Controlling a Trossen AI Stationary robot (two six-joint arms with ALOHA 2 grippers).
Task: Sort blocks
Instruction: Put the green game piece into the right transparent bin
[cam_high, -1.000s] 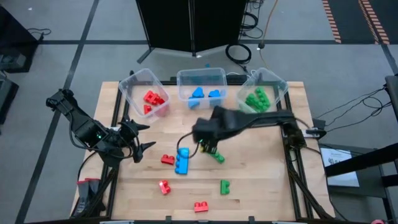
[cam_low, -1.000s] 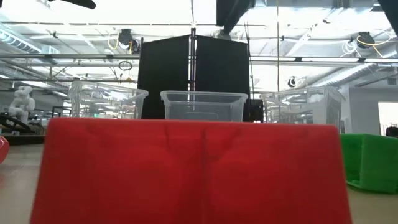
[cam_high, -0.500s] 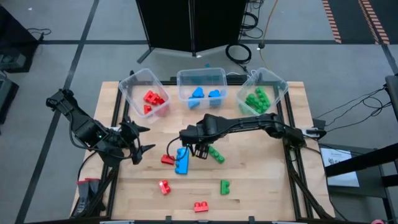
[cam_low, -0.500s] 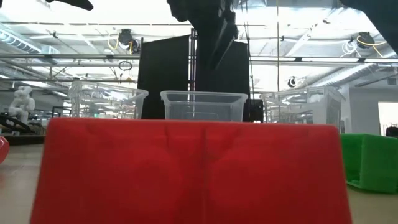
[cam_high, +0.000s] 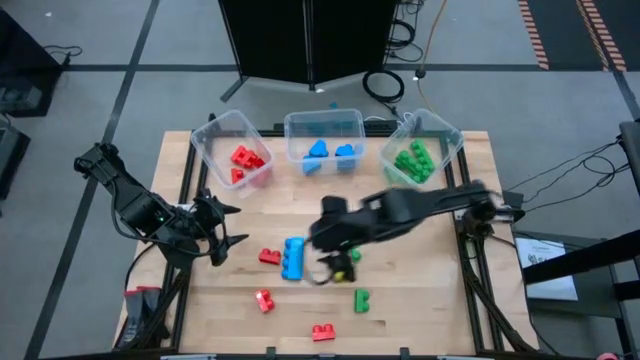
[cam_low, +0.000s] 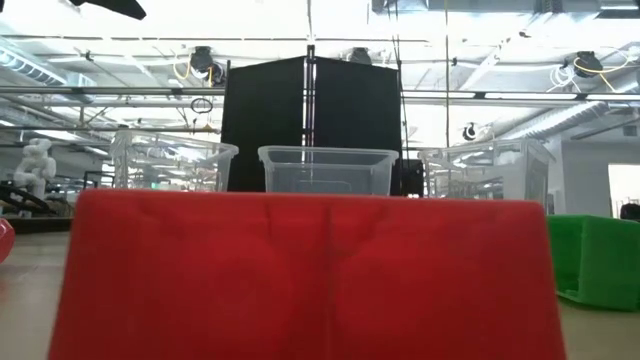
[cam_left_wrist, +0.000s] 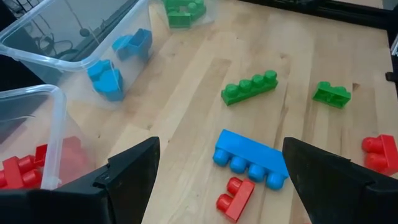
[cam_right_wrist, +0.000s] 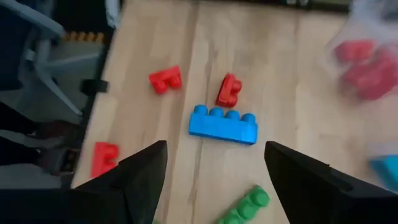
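The right gripper (cam_high: 335, 262) hangs over the middle of the table with its fingers spread and nothing between them, and the relation that matters is with the long blue block (cam_high: 294, 257), which lies just to its left. That block's long axis runs near-to-far on the table, with a small red block (cam_high: 269, 257) touching its left side; in the right wrist view the blue block (cam_right_wrist: 223, 125) sits ahead of the spread fingers and crosswise to them, so a pinch across its short width would need the gripper to turn first — a judgement only. A long green block (cam_high: 347, 254) lies right under the gripper, partly hidden by it. The left gripper (cam_high: 228, 225) waits at the left side of the table, its fingers also wide apart and empty, farther from the blue block than the right one is. More loose blocks lie nearer the front edge: a red one (cam_high: 264, 300), a green one (cam_high: 361, 299) and another red one (cam_high: 322, 332). Half a second ago the right arm reached farther left, its gripper over the blue block's far end — now it has swung back right and toward the near side, while the blue block has not moved.
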